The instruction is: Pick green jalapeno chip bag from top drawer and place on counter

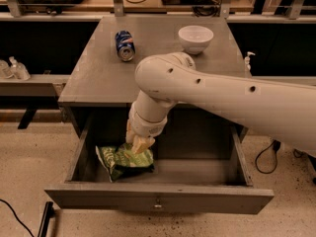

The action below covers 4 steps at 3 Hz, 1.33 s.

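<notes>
The green jalapeno chip bag (pixel 123 160) lies crumpled in the left part of the open top drawer (pixel 158 197), near its front. My gripper (pixel 139 145) reaches down into the drawer from the white arm and sits right at the bag's upper right edge, touching or just over it. The grey counter (pixel 98 78) is the cabinet top directly behind the drawer. The arm hides the counter's front right part and part of the drawer's back.
A blue soda can (pixel 125 45) lies on its side at the counter's back left. A white bowl (pixel 195 37) stands at the back right. Dark shelving and cables run behind the cabinet. A small bottle (pixel 249 60) stands at the right.
</notes>
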Available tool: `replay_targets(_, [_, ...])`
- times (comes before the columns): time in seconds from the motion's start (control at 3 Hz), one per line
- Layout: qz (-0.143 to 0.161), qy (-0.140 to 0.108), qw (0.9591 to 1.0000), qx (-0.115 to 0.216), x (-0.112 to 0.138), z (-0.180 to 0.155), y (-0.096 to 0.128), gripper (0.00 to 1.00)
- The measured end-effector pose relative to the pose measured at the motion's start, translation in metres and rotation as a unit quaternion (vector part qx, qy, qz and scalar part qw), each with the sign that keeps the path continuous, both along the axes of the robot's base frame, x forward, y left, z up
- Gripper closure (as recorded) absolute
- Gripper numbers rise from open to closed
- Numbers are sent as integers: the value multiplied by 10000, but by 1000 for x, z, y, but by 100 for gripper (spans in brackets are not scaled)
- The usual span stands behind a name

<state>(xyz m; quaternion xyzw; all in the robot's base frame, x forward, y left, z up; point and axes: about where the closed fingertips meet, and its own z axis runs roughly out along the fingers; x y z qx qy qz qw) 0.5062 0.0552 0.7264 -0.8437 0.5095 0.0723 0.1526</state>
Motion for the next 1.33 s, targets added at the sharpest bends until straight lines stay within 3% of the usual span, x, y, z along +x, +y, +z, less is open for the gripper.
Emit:
replay_targets(1.0, [58, 246, 9997, 67, 4, -73, 21, 3])
replay_targets(1.33, [-168, 321, 9993, 72, 11, -100, 22, 68])
